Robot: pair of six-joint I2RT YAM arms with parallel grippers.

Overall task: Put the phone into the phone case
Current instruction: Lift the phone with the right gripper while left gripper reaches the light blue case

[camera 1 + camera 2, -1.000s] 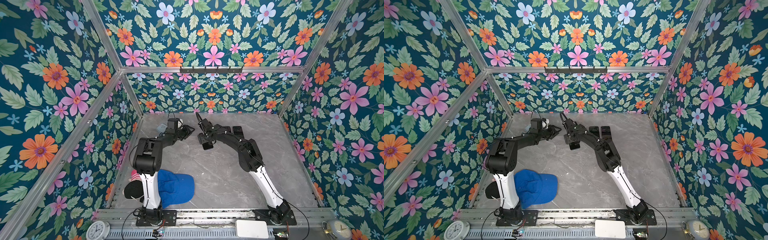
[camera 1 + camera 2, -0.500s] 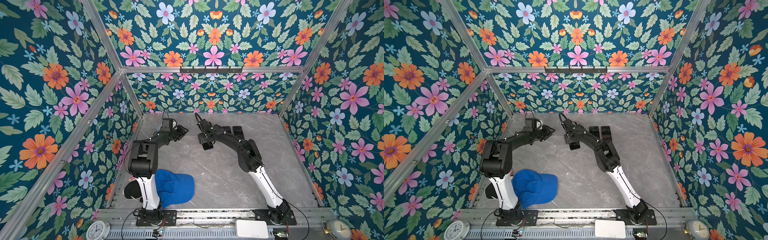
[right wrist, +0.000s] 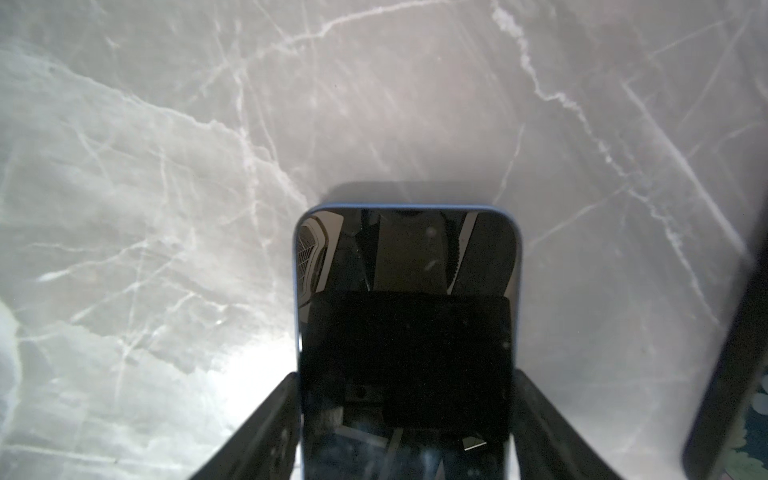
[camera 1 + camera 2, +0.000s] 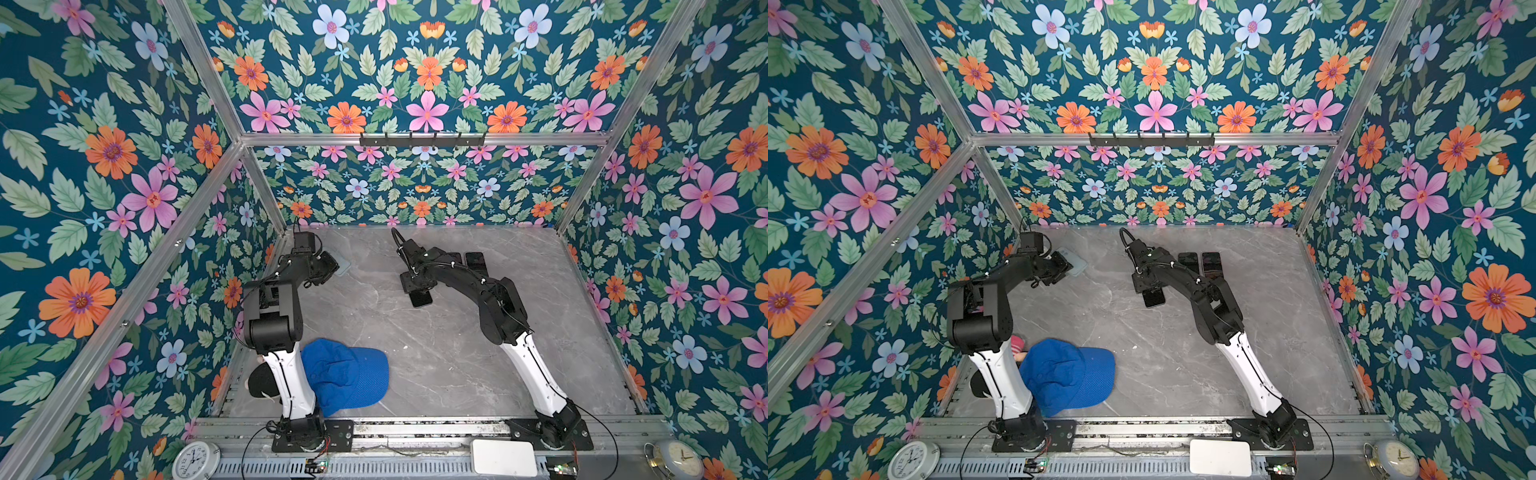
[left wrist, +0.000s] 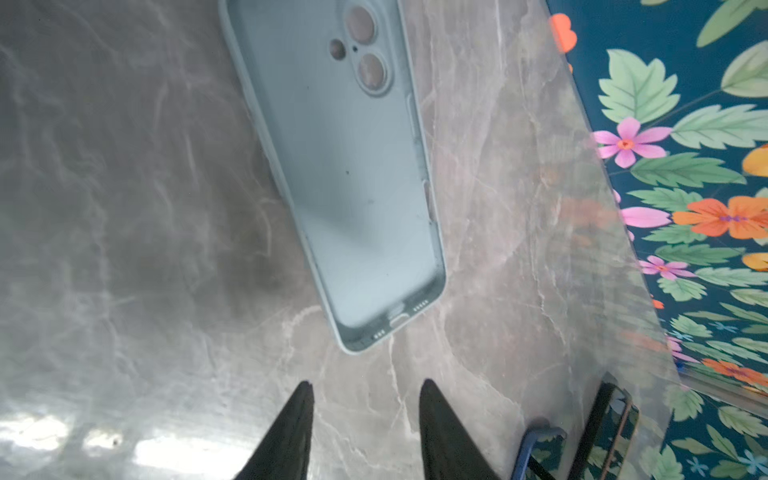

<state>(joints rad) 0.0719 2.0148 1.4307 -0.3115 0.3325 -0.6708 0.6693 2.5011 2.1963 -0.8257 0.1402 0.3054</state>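
Gripping the phone (image 3: 407,257) by its long blue edges, the right gripper (image 3: 407,384) has its jaws clamped on it (glossy black screen up), well apart from the phone case (image 5: 353,174). That matte, pale grey shell lies hollow side up on the veined marble table (image 5: 124,208). The left gripper (image 5: 368,384), jaws apart and empty, sits near its short end.

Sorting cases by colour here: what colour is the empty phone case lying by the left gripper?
The phone case is pale grey-blue, clearest in the left wrist view.
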